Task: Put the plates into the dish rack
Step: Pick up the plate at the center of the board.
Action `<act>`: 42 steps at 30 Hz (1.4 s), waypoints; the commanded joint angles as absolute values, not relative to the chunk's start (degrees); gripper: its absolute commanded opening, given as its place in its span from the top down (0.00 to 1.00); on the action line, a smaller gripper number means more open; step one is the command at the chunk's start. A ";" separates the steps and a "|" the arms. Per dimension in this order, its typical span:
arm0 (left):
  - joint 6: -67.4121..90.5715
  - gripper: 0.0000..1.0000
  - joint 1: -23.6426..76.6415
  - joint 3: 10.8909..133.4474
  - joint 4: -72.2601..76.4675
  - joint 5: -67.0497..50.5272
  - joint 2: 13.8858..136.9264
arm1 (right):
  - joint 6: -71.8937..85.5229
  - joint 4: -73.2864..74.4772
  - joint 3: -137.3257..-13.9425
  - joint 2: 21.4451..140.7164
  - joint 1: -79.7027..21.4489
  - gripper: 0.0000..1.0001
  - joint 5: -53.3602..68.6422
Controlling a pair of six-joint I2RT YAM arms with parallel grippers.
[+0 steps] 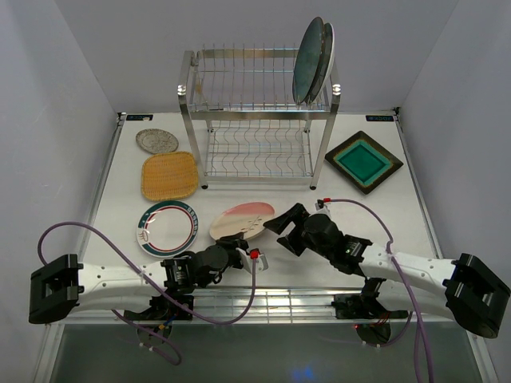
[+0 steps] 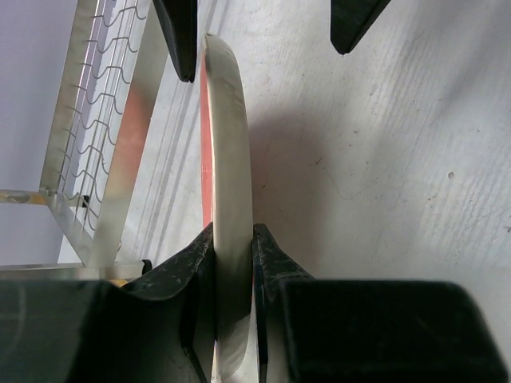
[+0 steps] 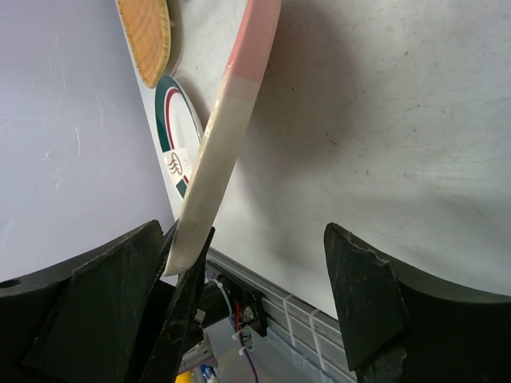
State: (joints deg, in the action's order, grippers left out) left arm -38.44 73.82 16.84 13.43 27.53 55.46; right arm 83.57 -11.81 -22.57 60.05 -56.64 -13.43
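Observation:
A pink-cream plate (image 1: 241,221) stands tilted on edge above the near middle of the table. My left gripper (image 1: 239,246) is shut on its cream lower rim; in the left wrist view the plate (image 2: 227,144) runs edge-on between the gripper's (image 2: 233,267) two fingers. My right gripper (image 1: 281,231) is open just right of the plate, and its fingers straddle the plate's far edge without touching. In the right wrist view the plate (image 3: 231,120) leans near the left finger of that gripper (image 3: 247,275). The dish rack (image 1: 255,120) stands at the back, with two dark plates (image 1: 313,60) upright in its top tier.
On the table lie a silver-grey round plate (image 1: 156,141), a yellow woven square plate (image 1: 169,175), a green-rimmed white plate (image 1: 168,227) and a brown square plate with a teal centre (image 1: 363,162). The rack's lower shelf (image 2: 96,159) shows in the left wrist view.

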 commanded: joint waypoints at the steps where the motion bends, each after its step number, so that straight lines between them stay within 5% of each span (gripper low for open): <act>1: -37.00 1.00 73.56 17.75 16.44 29.09 52.30 | 82.10 -10.12 -21.97 58.19 -56.87 0.10 -17.57; 25: -32.34 1.00 73.04 22.67 11.95 26.02 47.73 | 68.03 -3.60 -16.97 40.96 -56.87 0.03 -38.66; 42: -28.31 1.00 72.86 34.62 1.41 17.59 43.15 | 67.76 -3.52 -14.68 40.43 -56.95 0.02 -42.45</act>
